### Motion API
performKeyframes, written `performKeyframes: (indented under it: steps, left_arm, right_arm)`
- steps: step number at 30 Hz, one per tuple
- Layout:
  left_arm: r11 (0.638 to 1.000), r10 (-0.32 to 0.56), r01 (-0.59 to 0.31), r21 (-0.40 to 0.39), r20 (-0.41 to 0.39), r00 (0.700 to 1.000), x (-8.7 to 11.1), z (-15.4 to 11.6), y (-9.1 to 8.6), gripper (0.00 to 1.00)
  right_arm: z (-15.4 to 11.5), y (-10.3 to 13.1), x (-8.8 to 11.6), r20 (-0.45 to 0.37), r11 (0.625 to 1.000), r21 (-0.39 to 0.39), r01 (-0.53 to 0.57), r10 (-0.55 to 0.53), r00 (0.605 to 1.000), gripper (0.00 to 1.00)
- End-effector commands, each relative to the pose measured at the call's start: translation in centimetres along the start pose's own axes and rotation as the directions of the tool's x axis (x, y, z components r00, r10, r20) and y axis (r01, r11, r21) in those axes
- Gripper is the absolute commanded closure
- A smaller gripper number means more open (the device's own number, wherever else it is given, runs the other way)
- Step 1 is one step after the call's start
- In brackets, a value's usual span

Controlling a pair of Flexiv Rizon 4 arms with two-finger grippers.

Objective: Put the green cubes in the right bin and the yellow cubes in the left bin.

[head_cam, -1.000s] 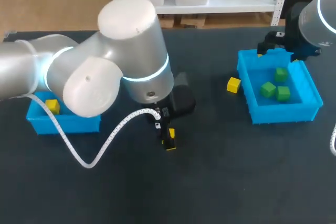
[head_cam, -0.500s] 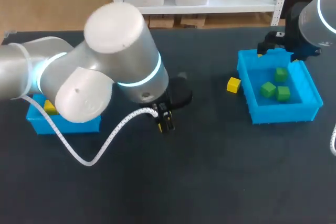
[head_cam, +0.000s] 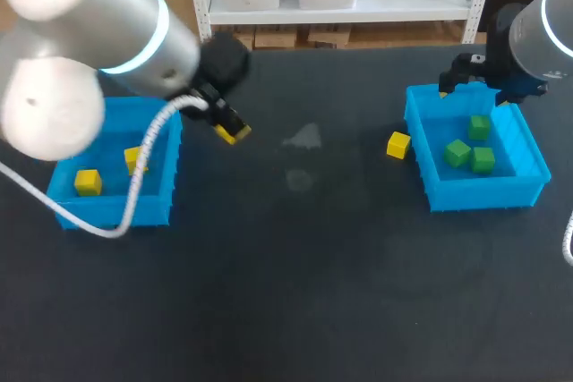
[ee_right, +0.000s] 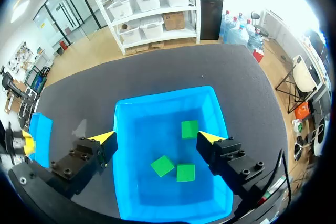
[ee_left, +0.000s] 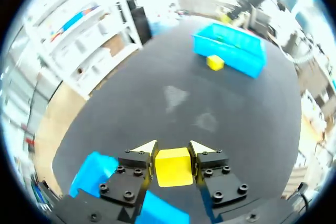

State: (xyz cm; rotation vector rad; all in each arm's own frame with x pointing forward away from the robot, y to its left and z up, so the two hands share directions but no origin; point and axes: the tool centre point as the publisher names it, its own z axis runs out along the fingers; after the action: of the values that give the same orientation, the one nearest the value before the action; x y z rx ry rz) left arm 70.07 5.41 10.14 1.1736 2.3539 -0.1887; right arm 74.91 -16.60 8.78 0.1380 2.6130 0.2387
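The left fingers [ee_left: 143, 155] clamp a held yellow cube [ee_left: 172, 168] from both sides. It hangs above the tabletop [head_cam: 295, 275], just beside the left bin [head_cam: 112, 214] on the side facing the right bin [ee_right: 164, 94]. Two binned yellow cubes [head_cam: 88, 182] lie inside the left bin. The right fingers [ee_right: 104, 140] stand wide apart with nothing between them, hovering over the right bin. Three green cubes [ee_right: 189, 129] rest on its floor. A loose yellow cube [head_cam: 398, 144] sits on the tabletop just outside the right bin, on the side facing the left bin.
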Motion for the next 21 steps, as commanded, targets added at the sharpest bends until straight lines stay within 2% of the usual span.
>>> performKeyframes:
  steps: [1, 7, 10, 13, 18, 19, 20, 21]
  left_arm:
    - [0.989, -0.125, 0.13, -0.072, 0.068, 0.99, 2.7, -3.4, 3.9, 1.0]
    - [0.957, -0.231, 0.236, -0.167, 0.053, 0.972, 7.0, -4.7, 8.4, 1.0]
    - [0.94, -0.278, 0.278, -0.2, 0.029, 0.96, 9.3, -5.0, 9.6, 1.0]
    - [0.925, -0.31, 0.301, -0.23, 0.0, 0.951, 11.5, -4.8, 10.5, 1.0]
    - [0.917, -0.312, 0.289, -0.276, -0.042, 0.949, 13.7, -4.6, 11.1, 1.0]
    - [0.916, -0.312, 0.288, -0.278, -0.044, 0.949, 13.8, -4.6, 11.2, 0.76]
    - [0.916, -0.31, 0.286, -0.28, -0.046, 0.95, 13.8, -4.7, 11.2, 0.23]
    - [0.917, -0.308, 0.284, -0.28, -0.046, 0.95, 13.7, -4.7, 11.3, 0.0]
  right_arm:
    - [0.0, 0.0, 0.1, 0.006, 1.0, 0.002, -0.001, 0.001, 1.0, 0.0]
    - [0.0, 0.0, 0.1, 0.006, 1.0, 0.002, -0.001, 0.001, 1.0, 0.0]
    - [0.0, 0.0, 0.1, 0.006, 1.0, 0.002, -0.001, 0.001, 1.0, 0.0]
    - [0.0, 0.0, 0.1, 0.006, 1.0, 0.002, -0.001, 0.001, 1.0, 0.0]
    - [0.0, 0.0, 0.1, 0.006, 1.0, 0.002, -0.001, 0.001, 1.0, 0.0]
    - [0.0, 0.0, 0.1, 0.006, 1.0, 0.002, -0.001, 0.001, 1.0, 0.0]
    - [0.0, 0.0, 0.1, 0.006, 1.0, 0.002, -0.001, 0.001, 1.0, 0.0]
    - [0.0, 0.0, 0.1, 0.006, 1.0, 0.002, -0.001, 0.001, 1.0, 0.0]
